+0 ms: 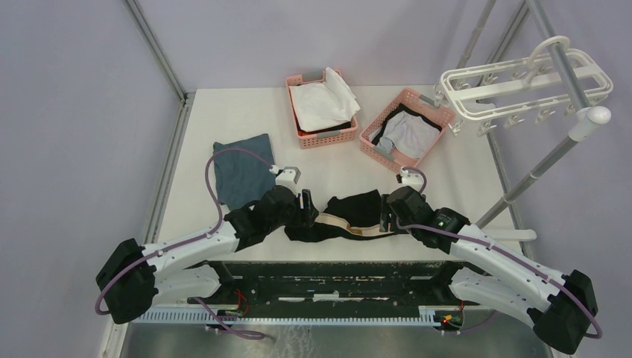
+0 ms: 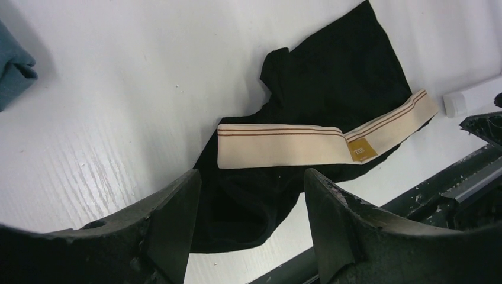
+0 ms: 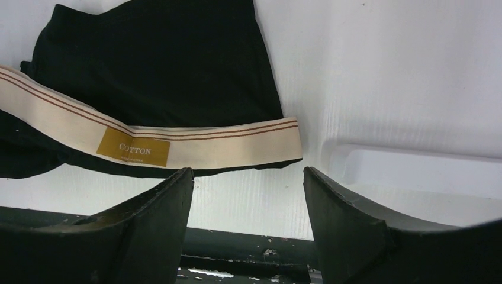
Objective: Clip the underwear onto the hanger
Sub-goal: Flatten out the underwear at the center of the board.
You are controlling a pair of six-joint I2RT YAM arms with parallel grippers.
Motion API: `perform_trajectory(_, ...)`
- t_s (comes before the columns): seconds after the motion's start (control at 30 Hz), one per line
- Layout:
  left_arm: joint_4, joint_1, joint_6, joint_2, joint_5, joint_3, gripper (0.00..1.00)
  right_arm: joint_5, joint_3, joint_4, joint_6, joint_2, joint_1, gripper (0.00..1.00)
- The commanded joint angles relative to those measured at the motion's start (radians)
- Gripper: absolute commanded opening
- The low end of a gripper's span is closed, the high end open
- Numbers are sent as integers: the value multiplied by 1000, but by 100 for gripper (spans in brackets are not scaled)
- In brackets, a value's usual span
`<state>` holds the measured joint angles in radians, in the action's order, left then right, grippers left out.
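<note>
The black underwear (image 1: 350, 212) with a beige waistband (image 1: 346, 226) lies crumpled on the white table near its front edge, between my two grippers. My left gripper (image 1: 307, 209) is open at its left end, with black fabric (image 2: 254, 207) showing between the fingers and the waistband (image 2: 278, 145) just beyond them. My right gripper (image 1: 386, 215) is open and empty at its right end, and the waistband's right end (image 3: 237, 145) lies just ahead of the fingertips. The white hanger (image 1: 522, 86) with its dangling clips hangs from a pole at the far right.
A folded blue-grey cloth (image 1: 242, 175) lies behind the left arm. Two pink baskets stand at the back, one (image 1: 322, 133) holding white cloth, the other (image 1: 406, 134) holding white and dark garments. A metal stand pole (image 1: 536, 168) slants at the right. The black front rail (image 1: 335, 272) lies just below the underwear.
</note>
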<state>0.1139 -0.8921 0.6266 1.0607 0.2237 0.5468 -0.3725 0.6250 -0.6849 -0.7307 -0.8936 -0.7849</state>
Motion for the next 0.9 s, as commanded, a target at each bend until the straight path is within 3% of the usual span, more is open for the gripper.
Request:
perform_trajectory(0.0,-36,36,77,76,-42,36,71,9,1,41,7,8,1,76)
perform_trajectory(0.2,-98,111,73,141,-171,13,68,14,-5,44,8,4,1,76)
perform_trajectory(0.4,-190,116,35,207,-267,21,61,21,-6,48,7,-4,1,75)
perform_trajectory(0.7,-200,120,33,282,-277,14,52,-10,2,29,16,13,1,75)
perform_trajectory(0.87,-196,133,23,286,-278,22,37,-12,7,25,19,15,1,75)
